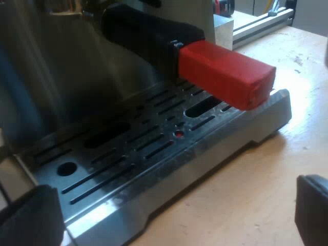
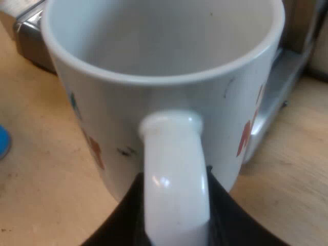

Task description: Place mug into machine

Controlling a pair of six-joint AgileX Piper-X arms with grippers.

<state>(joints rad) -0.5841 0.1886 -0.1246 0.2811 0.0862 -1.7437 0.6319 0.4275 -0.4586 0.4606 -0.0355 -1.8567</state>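
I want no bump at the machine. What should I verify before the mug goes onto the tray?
1. Grip: right gripper has its jaws either side of the mug handle: ok.
2. Mug empty inside: ok.
3. Drip tray bare beneath the red-ended handle: ok.
4. Left gripper, jaws open, sits close to the tray's front; out of the mug's path: cannot tell.
5. Room for the mug under that red-ended handle: cannot tell.
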